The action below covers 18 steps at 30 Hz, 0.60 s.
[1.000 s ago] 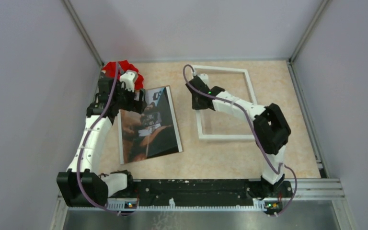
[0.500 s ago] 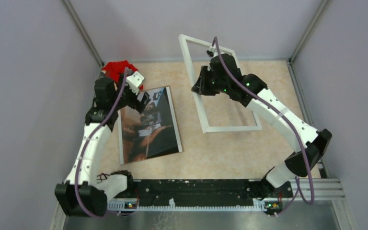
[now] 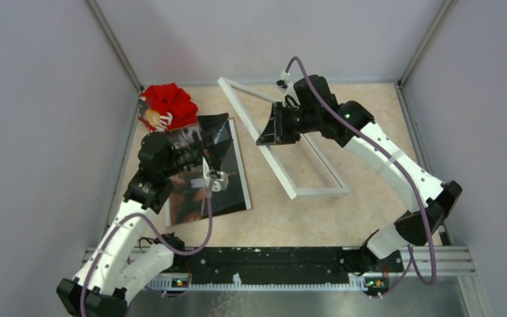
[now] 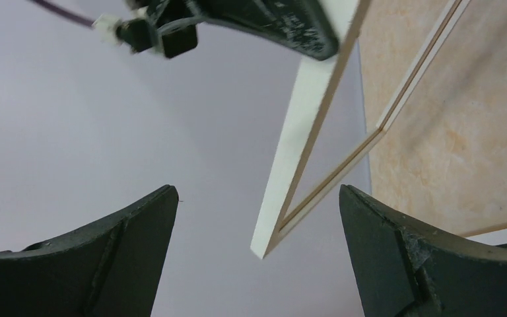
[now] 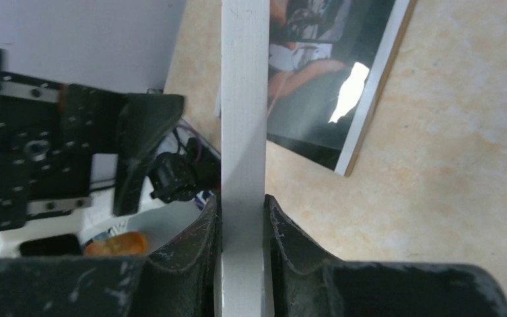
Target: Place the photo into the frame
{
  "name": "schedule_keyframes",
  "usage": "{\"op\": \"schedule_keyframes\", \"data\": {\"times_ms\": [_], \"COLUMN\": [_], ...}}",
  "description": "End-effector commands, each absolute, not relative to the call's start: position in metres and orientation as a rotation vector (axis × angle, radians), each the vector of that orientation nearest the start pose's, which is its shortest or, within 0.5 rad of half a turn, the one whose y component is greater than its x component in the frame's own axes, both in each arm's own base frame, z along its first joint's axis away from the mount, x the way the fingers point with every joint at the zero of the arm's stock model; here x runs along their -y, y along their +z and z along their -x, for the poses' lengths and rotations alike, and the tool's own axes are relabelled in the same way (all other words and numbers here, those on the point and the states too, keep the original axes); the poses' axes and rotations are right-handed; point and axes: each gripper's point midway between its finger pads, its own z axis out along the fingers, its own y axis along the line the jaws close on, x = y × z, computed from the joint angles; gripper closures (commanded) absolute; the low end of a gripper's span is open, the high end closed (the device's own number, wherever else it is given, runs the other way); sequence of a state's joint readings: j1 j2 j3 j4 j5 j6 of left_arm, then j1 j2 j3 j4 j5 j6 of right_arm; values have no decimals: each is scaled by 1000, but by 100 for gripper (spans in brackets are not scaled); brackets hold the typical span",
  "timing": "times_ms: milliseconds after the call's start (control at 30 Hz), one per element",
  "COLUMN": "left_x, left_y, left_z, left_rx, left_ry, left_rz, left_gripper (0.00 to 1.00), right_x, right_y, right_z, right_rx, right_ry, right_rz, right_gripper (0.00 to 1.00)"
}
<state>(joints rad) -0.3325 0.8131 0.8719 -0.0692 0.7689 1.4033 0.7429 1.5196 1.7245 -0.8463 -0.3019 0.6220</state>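
The right gripper [image 5: 243, 205] is pinching one white rail of the frame [image 5: 243, 99], holding it tilted above the table's [image 3: 343, 224] middle (right rail lowest). The left gripper [image 4: 257, 191] is hovering, jaws spread wide, over the photo [image 3: 228, 195], which is lying flat near the table's left edge.

Red bundle [image 3: 170, 104] on marbled tabletop [image 3: 317, 218]

- The left arm [image 3: 117, 232] rises from its base at the near left, elbow bent, wrist turned to the right.
- The left gripper [image 3: 216, 137] has its jaws spread wide and grips nothing.
- The right arm [image 3: 386, 158] stretches from the near right toward the far centre.
- The right gripper [image 3: 269, 132] points left, its jaws pinched on a rail of the frame [image 3: 320, 191].
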Motion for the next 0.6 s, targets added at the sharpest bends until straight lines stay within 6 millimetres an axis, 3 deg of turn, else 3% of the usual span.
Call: {"op": "schedule_keyframes", "data": {"times_ms": [0,133,267,567], "left_x": [216,235,247,253], "left_y": [365,377,375,387], "left_z": [-255,-258,-258,-261], "left_rx": [-179,-55,43,119], "left_ry": [396,506,606,777], "left_rz": [-1601,-1517,-1449,-1322], "left_gripper": [1,1,3,31], "right_x": [-331,-332,-331,-331], "right_y": [385,387,381,383], "right_z": [-217,-207,-201,-202], "right_rx": [-2203,-2205,-2216,-2214], "right_ry": [1264,1328,1357,1410], "right_rz": [413,414,400,356], "right_gripper": [100,100,100,100]}}
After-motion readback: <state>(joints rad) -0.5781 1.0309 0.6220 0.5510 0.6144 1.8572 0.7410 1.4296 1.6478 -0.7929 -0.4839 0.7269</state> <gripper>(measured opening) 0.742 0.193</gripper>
